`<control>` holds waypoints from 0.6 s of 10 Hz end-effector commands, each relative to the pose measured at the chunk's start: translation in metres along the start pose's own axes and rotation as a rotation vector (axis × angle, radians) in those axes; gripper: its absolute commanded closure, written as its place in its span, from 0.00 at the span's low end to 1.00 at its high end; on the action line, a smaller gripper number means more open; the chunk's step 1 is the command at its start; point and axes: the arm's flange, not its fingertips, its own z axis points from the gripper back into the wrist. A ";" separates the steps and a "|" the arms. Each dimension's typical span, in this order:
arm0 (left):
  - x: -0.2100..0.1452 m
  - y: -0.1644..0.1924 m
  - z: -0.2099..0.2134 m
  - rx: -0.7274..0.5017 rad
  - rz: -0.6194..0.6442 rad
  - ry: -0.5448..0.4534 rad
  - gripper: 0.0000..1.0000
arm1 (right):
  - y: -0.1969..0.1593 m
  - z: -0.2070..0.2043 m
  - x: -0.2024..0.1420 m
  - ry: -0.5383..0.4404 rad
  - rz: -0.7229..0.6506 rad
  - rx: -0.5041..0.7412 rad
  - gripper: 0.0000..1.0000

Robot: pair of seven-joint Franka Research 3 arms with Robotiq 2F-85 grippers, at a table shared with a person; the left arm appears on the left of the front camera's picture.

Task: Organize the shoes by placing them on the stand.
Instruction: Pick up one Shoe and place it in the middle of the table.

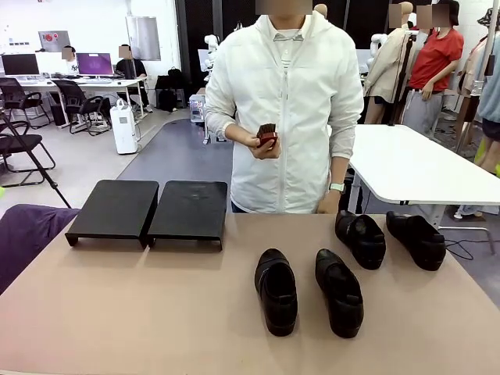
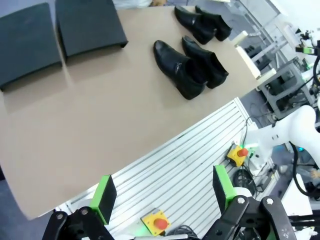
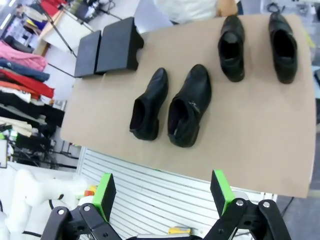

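No text, label, brand or number can be read. The shoes (image 1: 276, 291) and stand (image 1: 115, 207) show no legible print; the far monitors (image 1: 94, 63) and poster (image 1: 53, 39) are too small to make out.

a person (image 1: 285, 101) in a white jacket holds a brown brush (image 1: 267, 134).

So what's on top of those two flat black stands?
Nothing: the two matte-black rectangular platforms carry no shoes. All four glossy black leather loafers sit on the tan tabletop. Whatever lies beneath the platforms is hidden by their tops.
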 end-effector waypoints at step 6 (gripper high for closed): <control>0.003 -0.008 -0.001 -0.012 -0.020 0.006 0.00 | 0.009 0.001 -0.002 0.013 0.029 0.022 0.00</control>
